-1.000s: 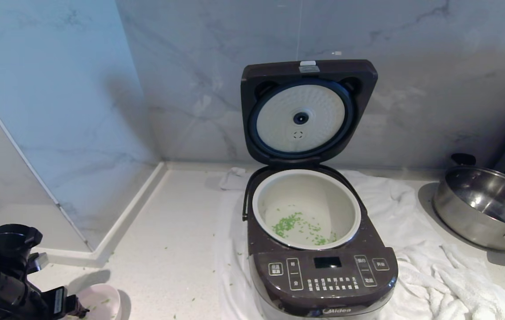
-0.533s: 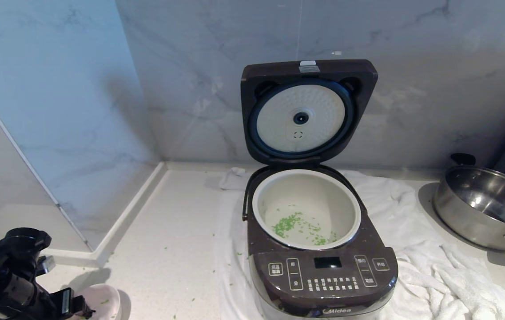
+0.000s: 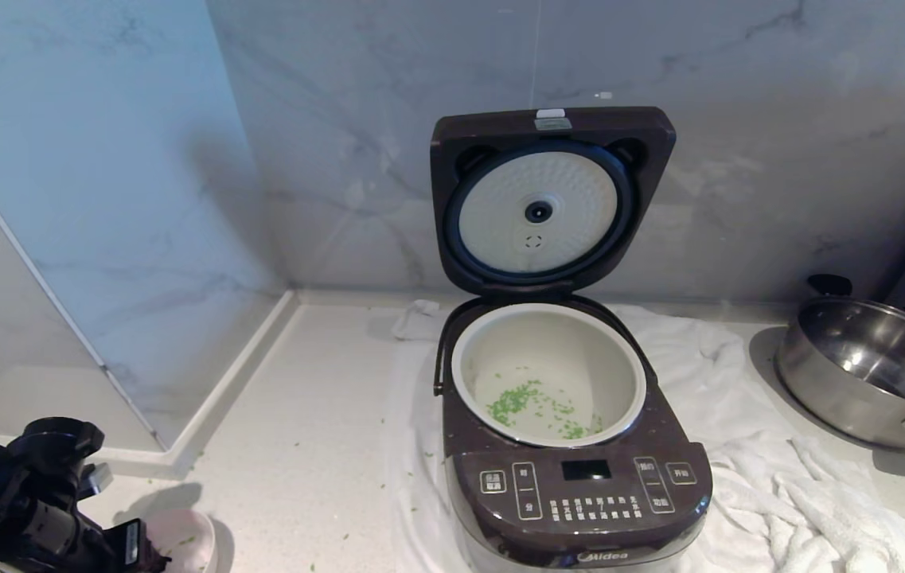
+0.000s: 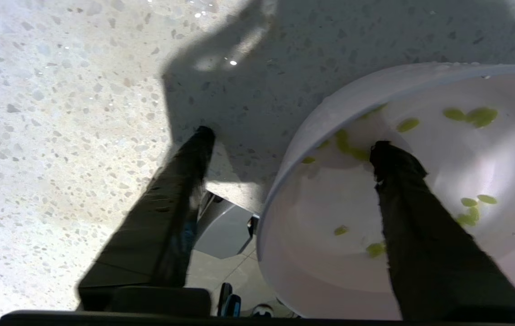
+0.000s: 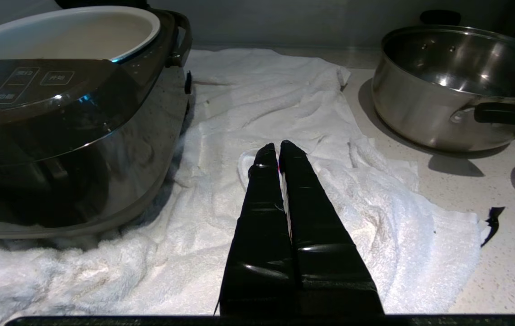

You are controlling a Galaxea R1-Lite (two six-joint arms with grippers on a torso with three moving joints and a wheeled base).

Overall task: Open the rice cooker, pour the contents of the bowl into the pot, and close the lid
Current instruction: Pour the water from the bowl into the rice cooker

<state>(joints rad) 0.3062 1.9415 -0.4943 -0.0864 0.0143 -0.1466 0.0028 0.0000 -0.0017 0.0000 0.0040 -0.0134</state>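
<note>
Head view shows my left gripper (image 3: 146,549) low at the near left corner of the counter (image 3: 301,446), by the bowl (image 3: 181,537). Its fingers (image 4: 180,199) stand apart, one inside the bowl and one outside, with the rim between them and not pinched. A few green bits (image 4: 470,115) lie inside. My right gripper (image 5: 275,151) is clenched over the towel (image 5: 375,217). The cooker (image 3: 579,493) stands with its lid (image 3: 551,199) up, and green bits lie in the pot (image 3: 548,374). A steel pan (image 3: 870,374) sits far right.

A white towel (image 3: 770,493) lies rumpled on the speckled surface (image 3: 301,446); a steel pan (image 3: 866,374) sits by the marble wall (image 3: 739,119).
</note>
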